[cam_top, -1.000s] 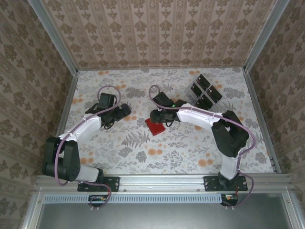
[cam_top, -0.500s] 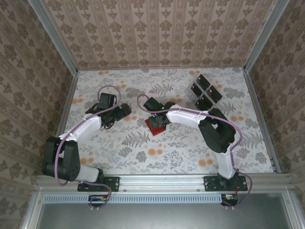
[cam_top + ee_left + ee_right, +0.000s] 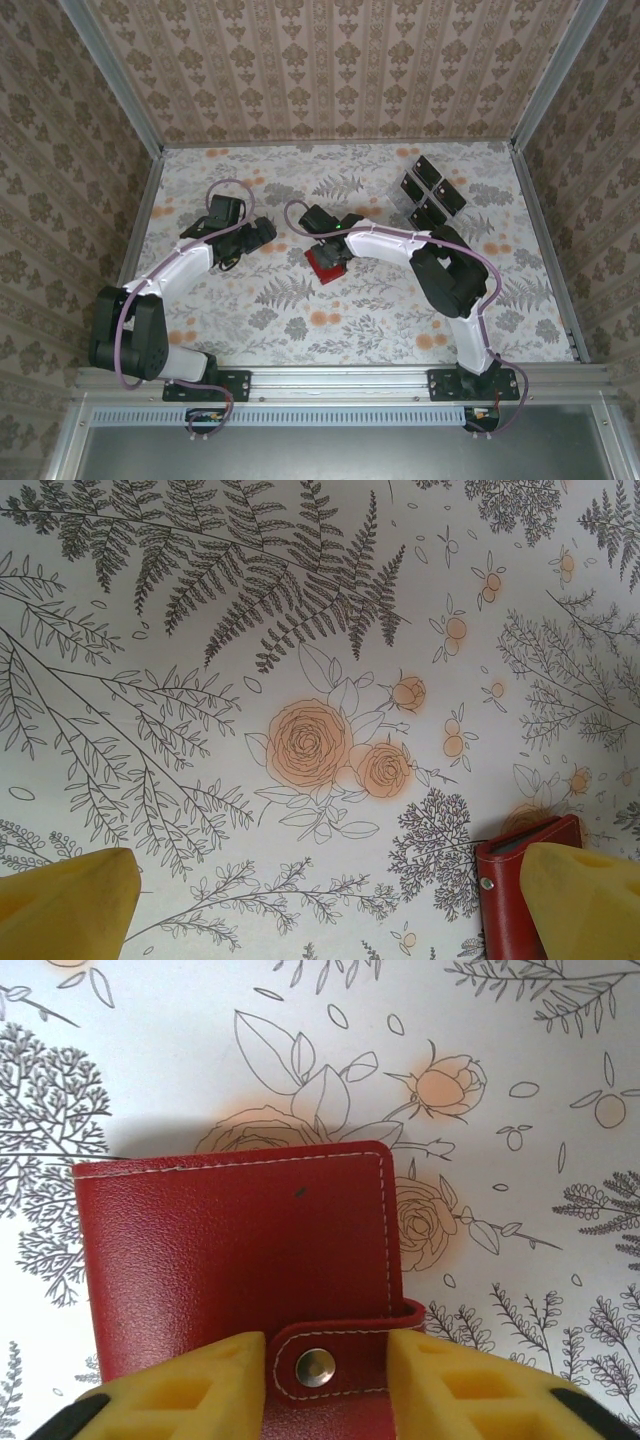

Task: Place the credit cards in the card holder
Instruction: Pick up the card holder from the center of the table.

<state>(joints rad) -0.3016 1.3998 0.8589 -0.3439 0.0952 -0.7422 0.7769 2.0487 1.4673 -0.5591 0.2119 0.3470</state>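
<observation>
The card holder (image 3: 325,264) lies flat and closed near the middle of the table (image 3: 300,325), its red cover facing up. In the right wrist view you see the card holder (image 3: 230,1260) with white stitching along its edge, a small dark mark on the cover and a strap with a metal snap (image 3: 316,1367) folded over its right edge.

Your right gripper (image 3: 326,250) is down over it. In its own camera the right gripper (image 3: 322,1390) has one yellow finger (image 3: 190,1390) on each side of the snap strap, both close against the strap's edges and lying over the red cover. You cannot tell from these pictures whether the claw is actually pinching the strap or only framing it.

Your left gripper (image 3: 262,232) sits just to the left of the card holder, apart from it. In the left wrist view the left gripper (image 3: 325,910) is released, fingers spread wide with bare flowered cloth between them, and a red corner of the card holder (image 3: 510,900) shows beside the right-hand finger (image 3: 585,900).

The credit cards (image 3: 426,168) are grouped at the far right of the table, well apart from the card holder and from both claws.
</observation>
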